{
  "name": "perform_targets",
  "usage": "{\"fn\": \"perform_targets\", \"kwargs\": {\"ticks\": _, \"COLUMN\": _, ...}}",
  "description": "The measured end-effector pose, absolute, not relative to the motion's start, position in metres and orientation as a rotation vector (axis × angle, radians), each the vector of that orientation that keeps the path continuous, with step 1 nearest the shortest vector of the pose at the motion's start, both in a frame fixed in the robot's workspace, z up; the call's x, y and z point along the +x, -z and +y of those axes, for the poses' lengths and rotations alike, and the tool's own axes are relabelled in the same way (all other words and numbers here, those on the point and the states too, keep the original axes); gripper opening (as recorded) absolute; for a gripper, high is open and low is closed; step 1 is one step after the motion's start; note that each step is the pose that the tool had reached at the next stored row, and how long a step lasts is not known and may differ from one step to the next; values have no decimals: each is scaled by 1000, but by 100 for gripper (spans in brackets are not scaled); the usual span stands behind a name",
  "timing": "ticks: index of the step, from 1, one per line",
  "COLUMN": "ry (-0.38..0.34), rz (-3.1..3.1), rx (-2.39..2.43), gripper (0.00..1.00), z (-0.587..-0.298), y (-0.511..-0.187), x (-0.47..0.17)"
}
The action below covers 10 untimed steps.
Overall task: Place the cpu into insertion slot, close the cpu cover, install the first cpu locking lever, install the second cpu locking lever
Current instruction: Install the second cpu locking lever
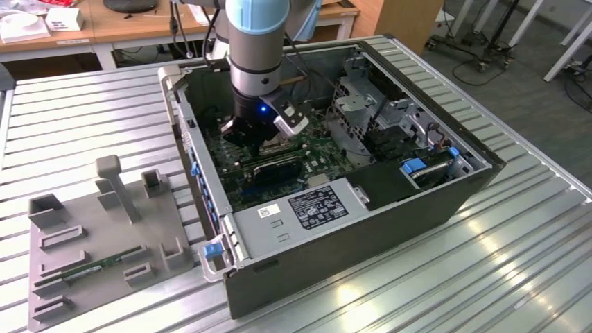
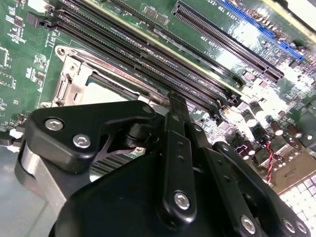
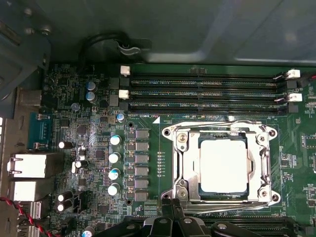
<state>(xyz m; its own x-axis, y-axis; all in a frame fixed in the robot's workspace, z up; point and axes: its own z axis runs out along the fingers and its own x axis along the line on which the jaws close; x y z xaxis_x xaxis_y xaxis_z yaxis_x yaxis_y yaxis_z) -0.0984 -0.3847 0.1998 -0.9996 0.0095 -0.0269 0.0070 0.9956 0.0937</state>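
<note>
Now, what I see from my station:
Cpu (image 3: pixel 223 165): seated in the insertion slot (image 3: pixel 190 163), cpu cover (image 3: pixel 259 168) closed around it.
Hand (image 3: pixel 170 210): it's closed; it hangs just beside the socket.
Case (image 1: pixel 277 229): on the desk (image 1: pixel 518 263).

Overhead light glares off the table (image 1: pixel 481 277). The cpu (image 3: pixel 223 165) top is washed out white. The gripper (image 2: pixel 177 106) body is near and sharp.
</note>
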Motion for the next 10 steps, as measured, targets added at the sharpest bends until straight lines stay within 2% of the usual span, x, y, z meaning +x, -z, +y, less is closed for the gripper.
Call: {"fn": "perform_targets", "kwargs": {"ticks": 10, "ry": -165, "rz": 3109, "rx": 13, "gripper": 11, "z": -384, "y": -198, "x": -98}}
